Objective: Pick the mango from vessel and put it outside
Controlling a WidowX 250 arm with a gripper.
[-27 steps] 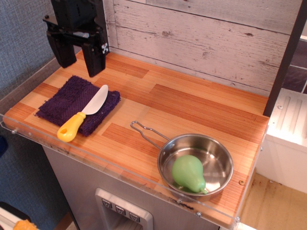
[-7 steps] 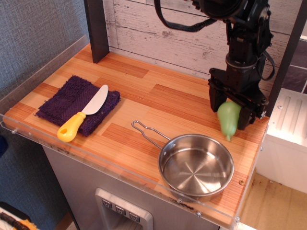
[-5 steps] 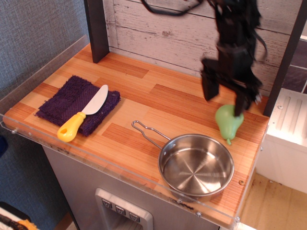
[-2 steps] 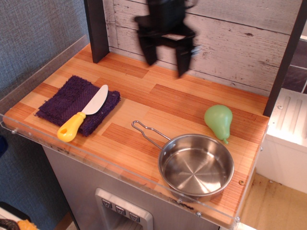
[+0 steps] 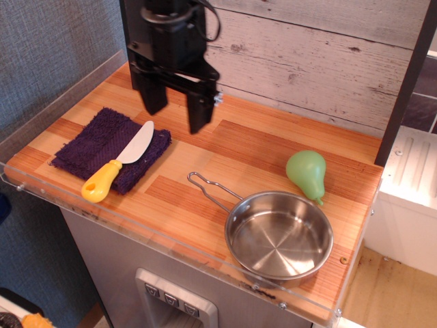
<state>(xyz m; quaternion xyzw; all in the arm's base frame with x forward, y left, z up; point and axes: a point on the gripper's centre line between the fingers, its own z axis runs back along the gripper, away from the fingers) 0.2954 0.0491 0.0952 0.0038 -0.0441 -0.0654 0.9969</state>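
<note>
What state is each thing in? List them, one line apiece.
mango: lying on the wooden counter behind the vessel, outside it, not held.
vessel: upright, empty, handle pointing left.
gripper: open, holding nothing, above the counter near the cloth.
knife: lying flat on the cloth, untouched.
purple cloth: spread flat on the counter's left side.

Whitewashed plank wall (image 5: 321,55) behind wooden counter (image 5: 252,147); grey textured wall (image 5: 48,48) left.
</note>
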